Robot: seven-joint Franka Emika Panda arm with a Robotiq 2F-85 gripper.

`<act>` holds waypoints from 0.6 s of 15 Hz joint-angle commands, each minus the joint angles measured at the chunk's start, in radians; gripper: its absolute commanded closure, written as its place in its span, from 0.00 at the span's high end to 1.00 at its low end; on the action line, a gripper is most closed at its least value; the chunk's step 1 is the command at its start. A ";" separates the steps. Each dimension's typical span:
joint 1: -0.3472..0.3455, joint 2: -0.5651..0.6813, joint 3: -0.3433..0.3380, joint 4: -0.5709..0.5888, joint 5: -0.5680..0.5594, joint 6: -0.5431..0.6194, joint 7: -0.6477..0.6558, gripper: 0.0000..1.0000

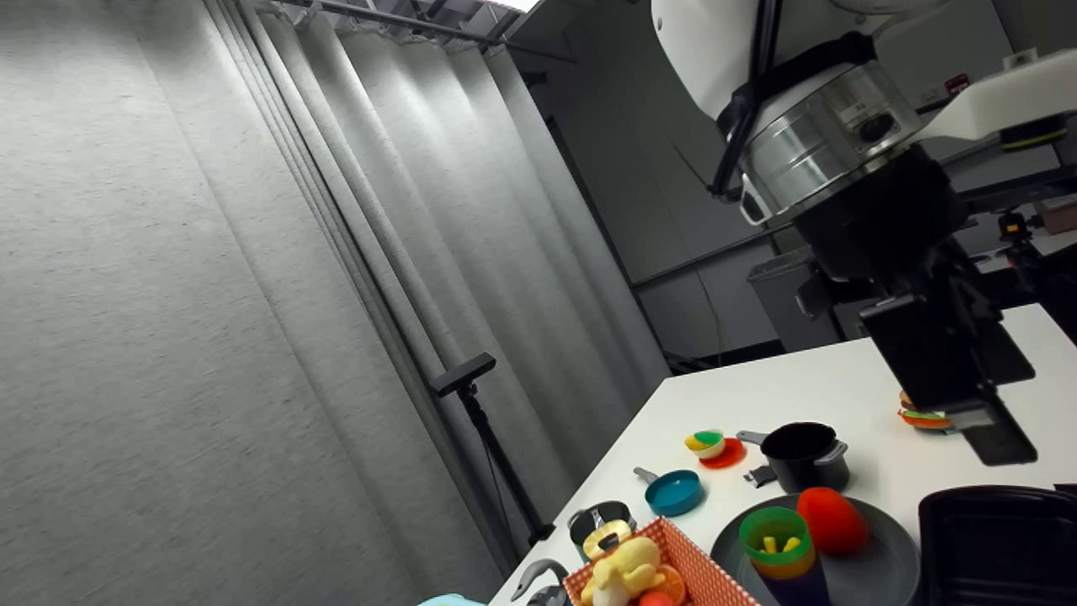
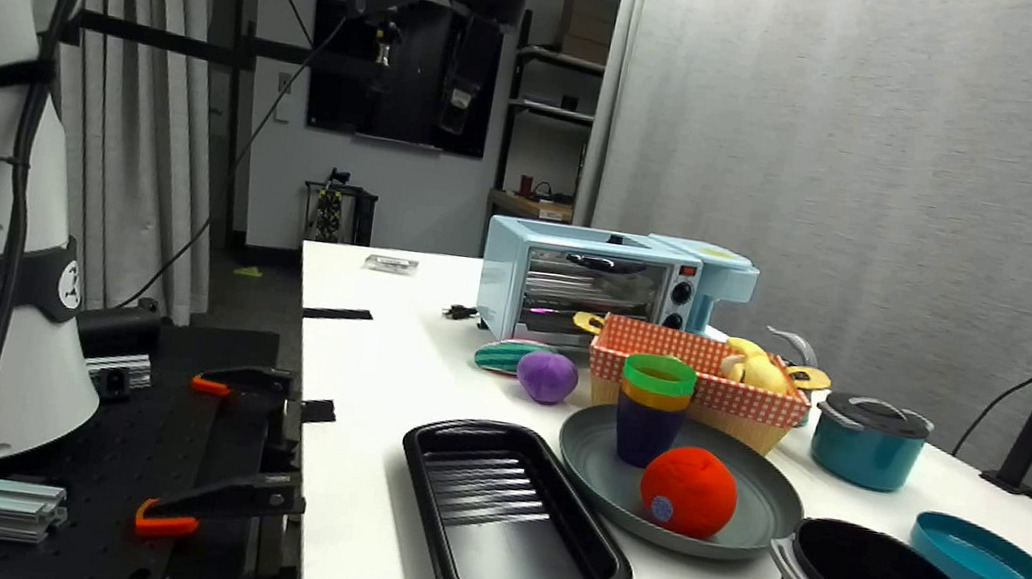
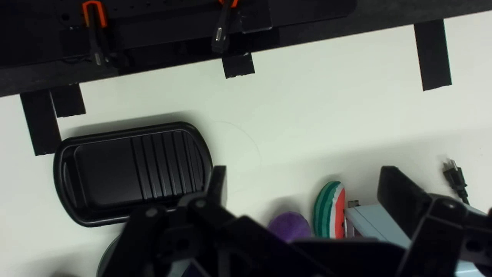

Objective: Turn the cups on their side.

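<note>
The hand [image 3: 303, 184] hangs over the desk [image 2: 396, 353] with its fingers spread wide. Below it and well apart, the cups [image 2: 654, 410] stand upright in one stack, green on top, on the grey plate [image 2: 775, 493], beside a red toy [image 2: 687, 492]. In the wrist view, a purple toy [image 3: 290, 226] and a watermelon slice [image 3: 328, 209] show between the fingers.

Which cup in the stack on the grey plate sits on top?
The green cup: its rim is highest, with the yellow-orange cup showing below it and the dark purple cup at the bottom.
</note>
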 commanded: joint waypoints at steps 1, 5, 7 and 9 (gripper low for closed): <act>-0.032 0.055 -0.015 0.034 -0.040 0.054 0.012 1.00; -0.064 0.115 -0.031 0.062 -0.088 0.144 0.027 1.00; -0.080 0.148 -0.039 0.078 -0.117 0.195 0.041 1.00; -0.095 0.184 -0.045 0.099 -0.146 0.234 0.063 1.00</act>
